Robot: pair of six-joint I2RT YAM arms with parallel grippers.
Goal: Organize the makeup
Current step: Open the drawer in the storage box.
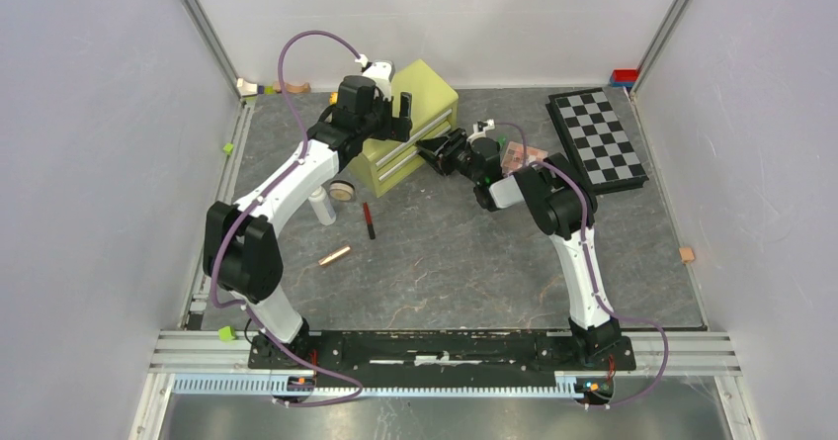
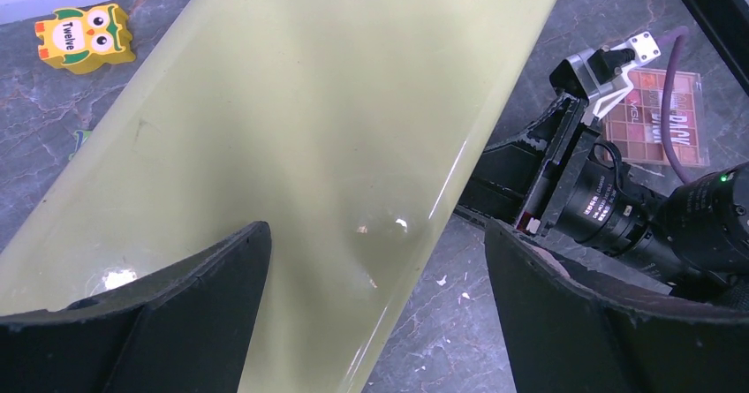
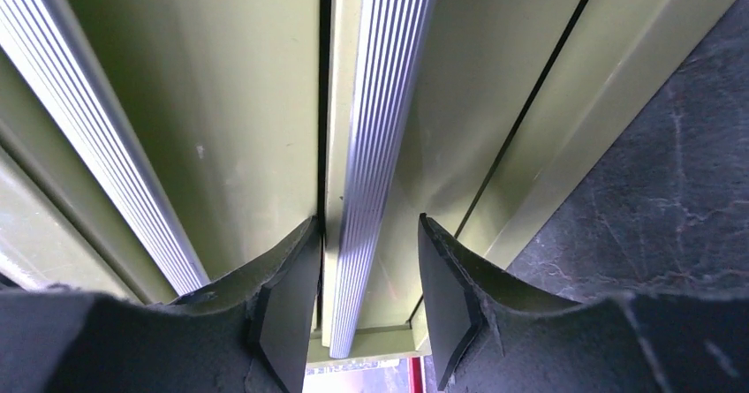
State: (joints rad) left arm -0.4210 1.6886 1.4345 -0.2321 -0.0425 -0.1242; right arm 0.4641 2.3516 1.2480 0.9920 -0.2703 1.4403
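An olive-green drawer box [image 1: 415, 124] stands at the back centre. My left gripper [image 1: 390, 116] is open and empty above its top; in the left wrist view [image 2: 375, 265] the wide-apart fingers straddle the box's top edge [image 2: 309, 128]. My right gripper [image 1: 431, 149] is at the box's front; in the right wrist view [image 3: 369, 296] its fingers sit either side of a ribbed silver drawer handle [image 3: 375, 146], with a gap on the right side. A white bottle [image 1: 321, 206], a round tan compact [image 1: 342, 191], a red-black pencil [image 1: 369, 220] and a rose-gold tube [image 1: 334, 255] lie left of centre. The pink-brown palette [image 2: 654, 115] lies behind the right wrist.
The chequered board [image 1: 596, 140] lies at the back right. An owl toy [image 2: 84, 38] lies behind the box. Small blocks sit at the back wall [image 1: 259, 88], back right corner [image 1: 624, 77], right edge [image 1: 686, 254] and left rail [image 1: 228, 147].
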